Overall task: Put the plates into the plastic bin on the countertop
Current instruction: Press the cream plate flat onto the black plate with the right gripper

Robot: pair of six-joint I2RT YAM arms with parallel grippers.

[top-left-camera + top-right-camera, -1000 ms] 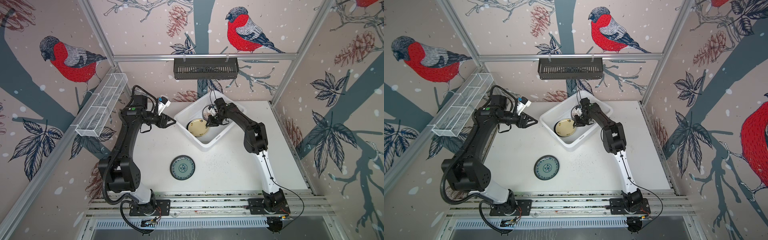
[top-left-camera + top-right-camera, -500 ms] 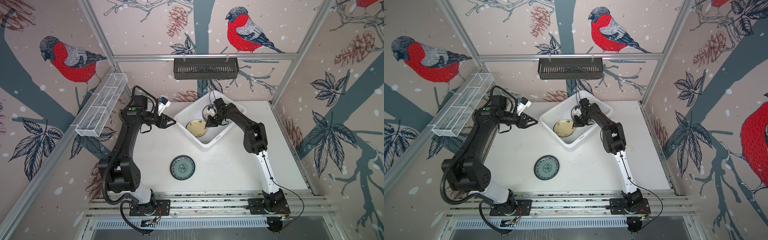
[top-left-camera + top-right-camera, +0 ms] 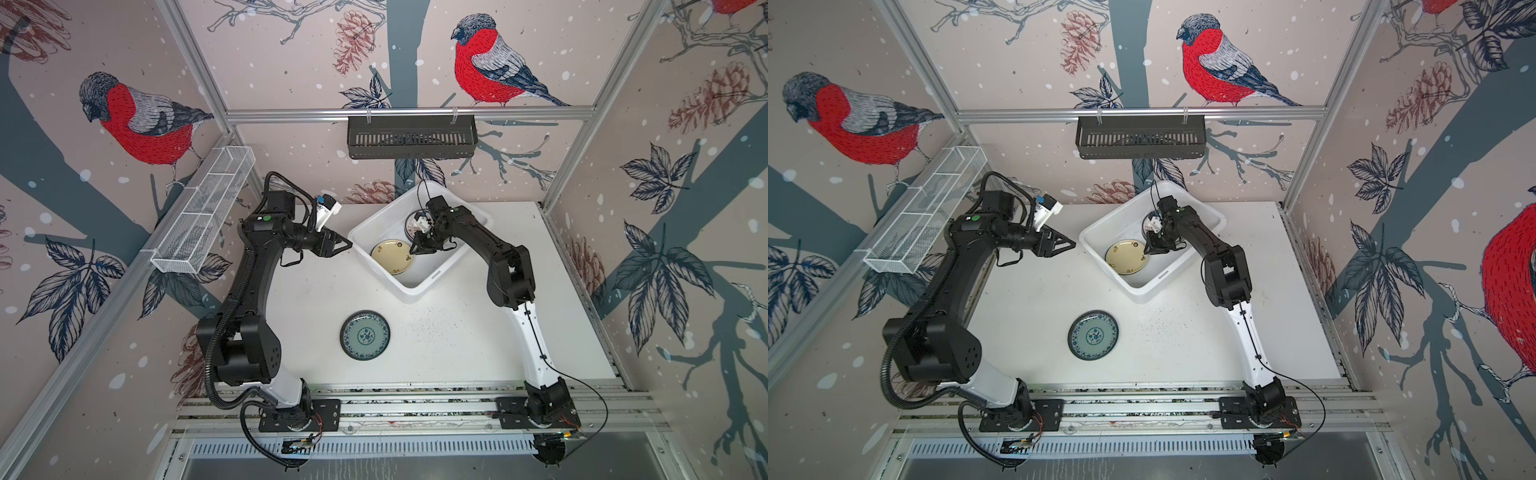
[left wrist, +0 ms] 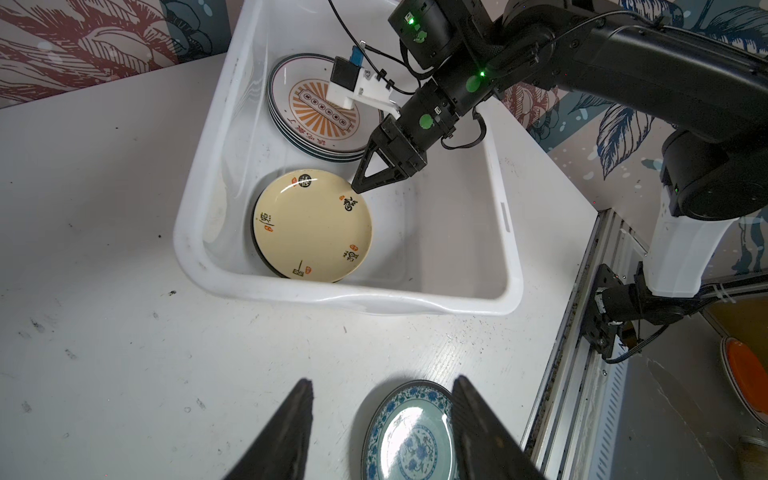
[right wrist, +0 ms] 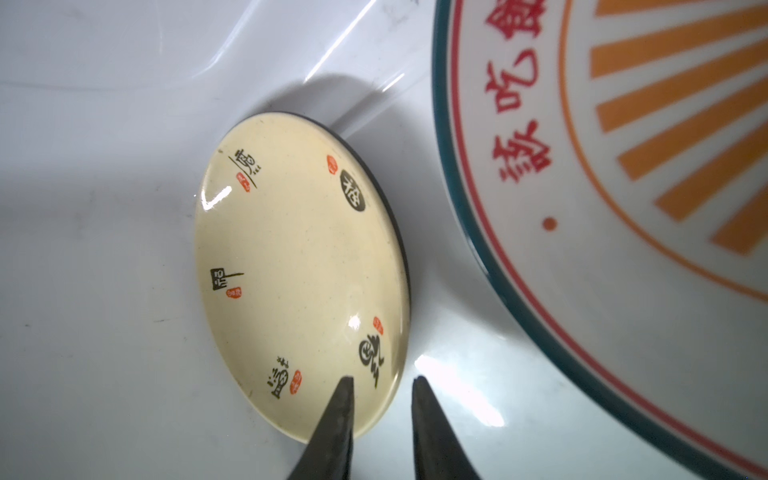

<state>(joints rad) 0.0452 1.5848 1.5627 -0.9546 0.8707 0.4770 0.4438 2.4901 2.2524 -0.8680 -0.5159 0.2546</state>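
Cream-yellow plate [image 5: 299, 266], rim at right gripper [image 5: 382, 379]

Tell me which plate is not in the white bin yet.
The teal plate with the blue rim: it lies on the countertop; the cream-yellow plate and sunburst plate sit inside the plastic bin.

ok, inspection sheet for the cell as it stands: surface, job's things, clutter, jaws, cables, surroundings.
Surface: white countertop, dark specks.
Job's things: plastic bin holds cream plate and sunburst plate atop others; teal plate outside it on the countertop.
Clutter: nothing seen.
Grippers: left gripper beside bin, jaws open, empty; right gripper inside bin, jaws narrowly open astride cream plate's rim.
Cables: black lead loops from right arm's base; corrugated hose along left arm.
Surroundings: black rack and wire basket on the walls.
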